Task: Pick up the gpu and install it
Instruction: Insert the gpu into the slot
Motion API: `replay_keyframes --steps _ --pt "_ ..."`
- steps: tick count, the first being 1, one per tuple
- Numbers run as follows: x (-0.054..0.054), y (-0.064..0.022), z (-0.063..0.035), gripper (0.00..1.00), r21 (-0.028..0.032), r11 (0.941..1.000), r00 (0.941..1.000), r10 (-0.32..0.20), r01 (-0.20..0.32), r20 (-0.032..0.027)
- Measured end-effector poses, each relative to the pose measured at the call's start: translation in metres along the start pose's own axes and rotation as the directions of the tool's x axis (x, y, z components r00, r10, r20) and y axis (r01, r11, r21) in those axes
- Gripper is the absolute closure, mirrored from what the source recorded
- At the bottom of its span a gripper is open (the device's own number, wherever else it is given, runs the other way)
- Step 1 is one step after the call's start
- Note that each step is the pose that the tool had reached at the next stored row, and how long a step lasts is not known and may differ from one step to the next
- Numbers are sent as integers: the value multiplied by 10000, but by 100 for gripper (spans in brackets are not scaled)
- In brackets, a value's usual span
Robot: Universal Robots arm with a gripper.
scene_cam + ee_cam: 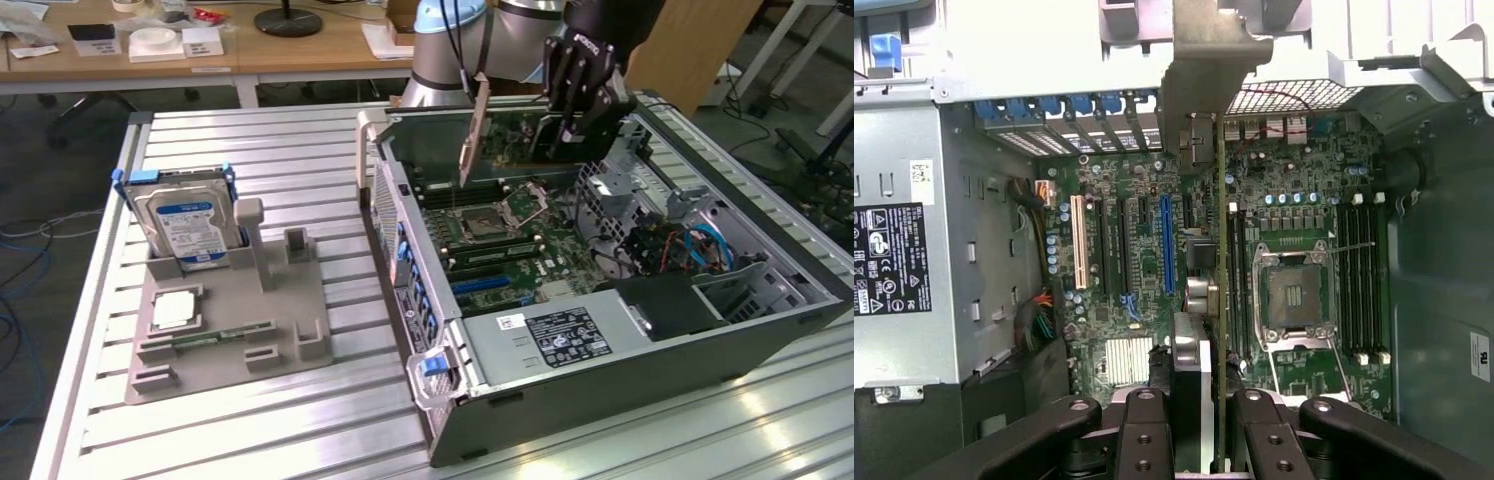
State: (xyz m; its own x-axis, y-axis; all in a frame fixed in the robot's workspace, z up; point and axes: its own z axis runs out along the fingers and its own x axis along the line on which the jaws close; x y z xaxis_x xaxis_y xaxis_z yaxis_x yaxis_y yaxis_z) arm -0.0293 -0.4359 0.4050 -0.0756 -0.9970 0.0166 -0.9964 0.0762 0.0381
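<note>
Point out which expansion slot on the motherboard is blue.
The long slot nearest the processor socket: it alone is blue. The ones next to it are black, and the farthest slot is cream.

There is one gpu (pixel 514 130) and one end effector (pixel 577 120). One open computer case (pixel 601 385) contains one power supply (pixel 561 335) and one processor socket (pixel 483 222). One grey holder (pixel 287 300) carries one hard drive (pixel 187 225), one memory stick (pixel 214 338) and one square chip (pixel 176 310). There is one slatted metal desk (pixel 334 420).
</note>
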Motion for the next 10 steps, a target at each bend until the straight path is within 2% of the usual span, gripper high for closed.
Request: replay_keyframes --steps 10 --pt "0 -1 28 72 0 10000 10000 0 0 0"
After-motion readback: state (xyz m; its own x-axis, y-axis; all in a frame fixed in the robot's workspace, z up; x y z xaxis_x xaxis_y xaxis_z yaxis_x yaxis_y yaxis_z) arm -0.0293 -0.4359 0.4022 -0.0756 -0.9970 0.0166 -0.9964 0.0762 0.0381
